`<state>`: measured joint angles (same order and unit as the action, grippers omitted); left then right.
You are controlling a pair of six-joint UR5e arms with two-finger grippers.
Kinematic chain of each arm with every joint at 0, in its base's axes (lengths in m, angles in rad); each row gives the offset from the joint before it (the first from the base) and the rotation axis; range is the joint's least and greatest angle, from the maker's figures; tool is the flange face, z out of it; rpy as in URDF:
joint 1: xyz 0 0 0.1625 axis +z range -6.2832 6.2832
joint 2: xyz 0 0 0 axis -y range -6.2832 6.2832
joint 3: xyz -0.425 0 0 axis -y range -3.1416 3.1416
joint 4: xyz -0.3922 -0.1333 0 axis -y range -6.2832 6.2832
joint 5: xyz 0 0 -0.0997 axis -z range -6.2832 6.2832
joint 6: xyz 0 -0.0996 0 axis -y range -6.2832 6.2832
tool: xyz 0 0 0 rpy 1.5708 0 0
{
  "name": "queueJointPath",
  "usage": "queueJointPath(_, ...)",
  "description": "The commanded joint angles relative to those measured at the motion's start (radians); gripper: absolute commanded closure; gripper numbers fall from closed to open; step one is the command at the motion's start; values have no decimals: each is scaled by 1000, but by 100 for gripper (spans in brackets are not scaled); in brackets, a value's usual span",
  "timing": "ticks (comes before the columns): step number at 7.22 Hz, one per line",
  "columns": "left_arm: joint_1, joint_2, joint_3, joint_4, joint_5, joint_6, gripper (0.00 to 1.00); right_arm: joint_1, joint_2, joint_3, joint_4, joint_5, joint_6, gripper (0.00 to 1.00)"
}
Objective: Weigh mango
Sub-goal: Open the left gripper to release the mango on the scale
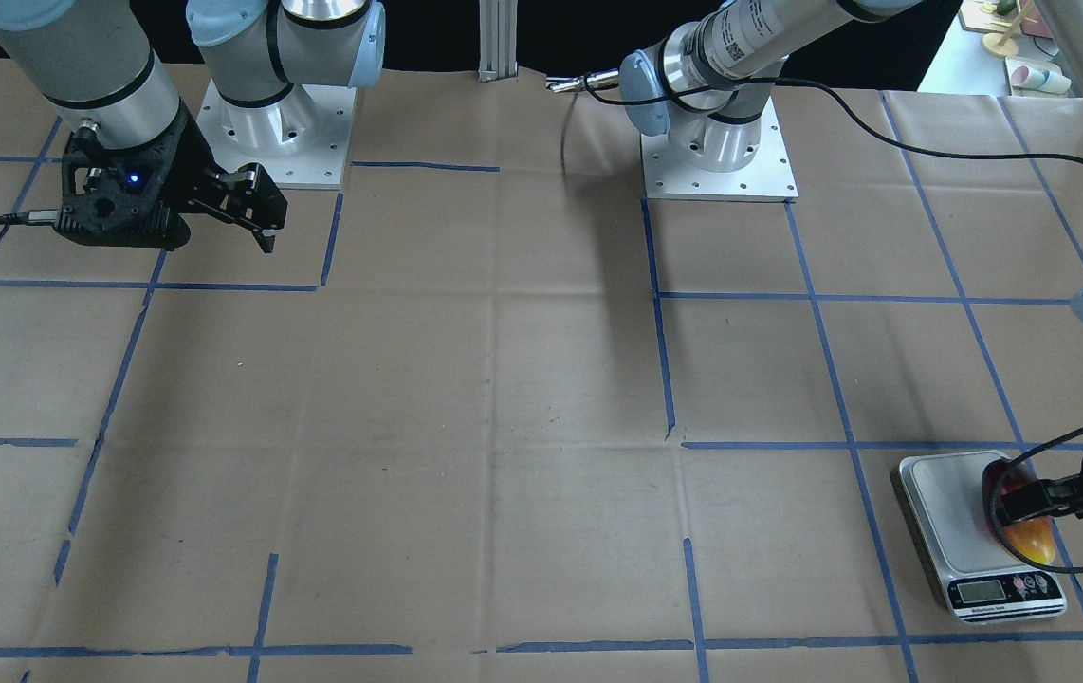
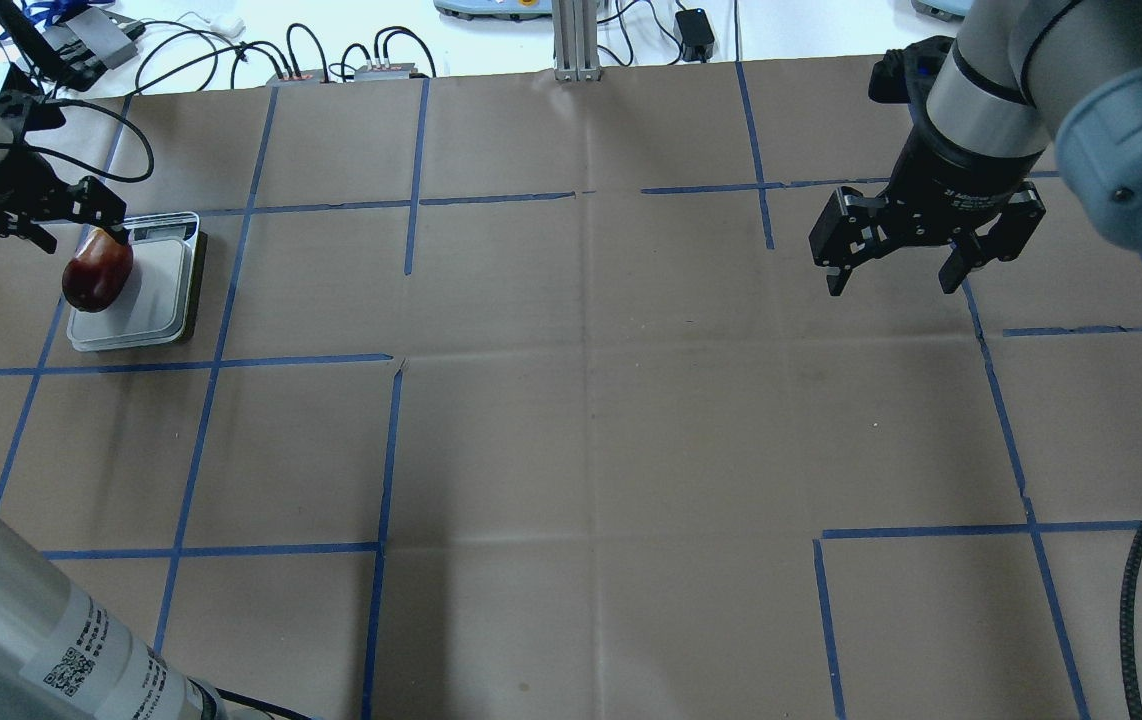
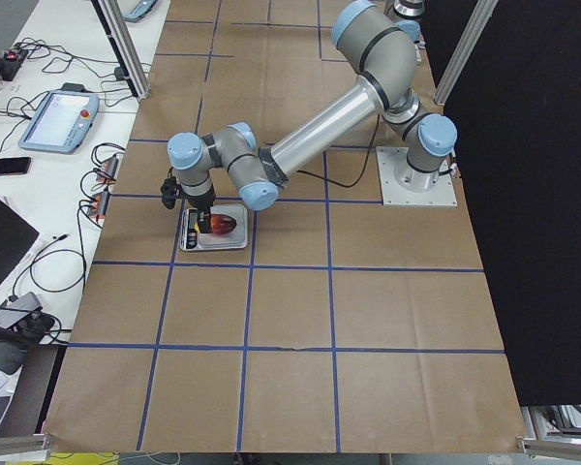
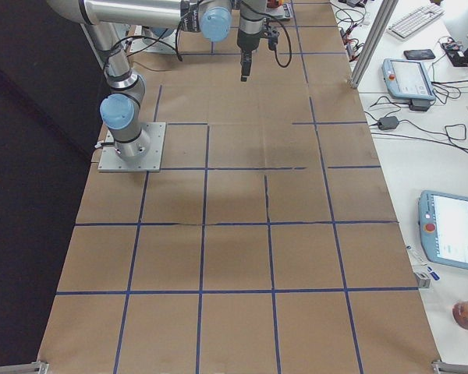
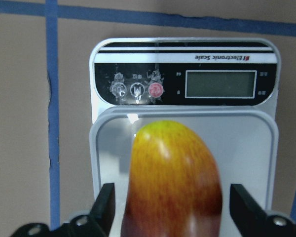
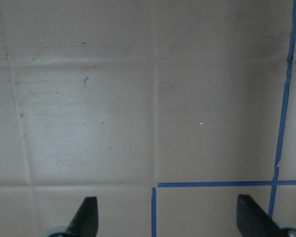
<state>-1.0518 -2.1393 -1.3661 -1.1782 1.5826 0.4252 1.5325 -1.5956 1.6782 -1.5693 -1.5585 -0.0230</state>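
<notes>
Two claws show, and both are released. The left claw straddles the mango with a clear gap between each finger and the skin. The right claw hangs spread over bare tabletop at about 2 o'clock in the overhead view.

The mango lies on the scale, which sits near 10 o'clock on the tabletop in that view. The fruit is at the platform's 9 o'clock edge rather than its centre. In the left wrist view its yellow end points to 12 o'clock, toward the display, where I can read no figure.

The mango looks dense and fairly heavy for its size. It seems firm under a smooth, waxy skin that would likely slip from hard pads and bruise under a tight squeeze. Being rounded, it may rock or roll off that edge. The safest hold is probably across the broad red middle, fingers at 3 and 9 o'clock on the flatter cheeks, never the tapering yellow tip.
</notes>
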Motion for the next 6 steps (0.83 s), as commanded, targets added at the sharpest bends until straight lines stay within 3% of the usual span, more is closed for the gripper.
queueJointPath(1, -13, 179, -10, -175, 5, -70, 0, 0, 0, 0, 2, 0, 0, 0)
queueJointPath(4, -201, 387, -50, -348, 2, -355, 0, 0, -1, 0, 0, 0, 0, 0)
queueJointPath(6, -333, 462, -108, -351, -7, -518, 0, 0, 0, 0, 0, 0, 0, 0)
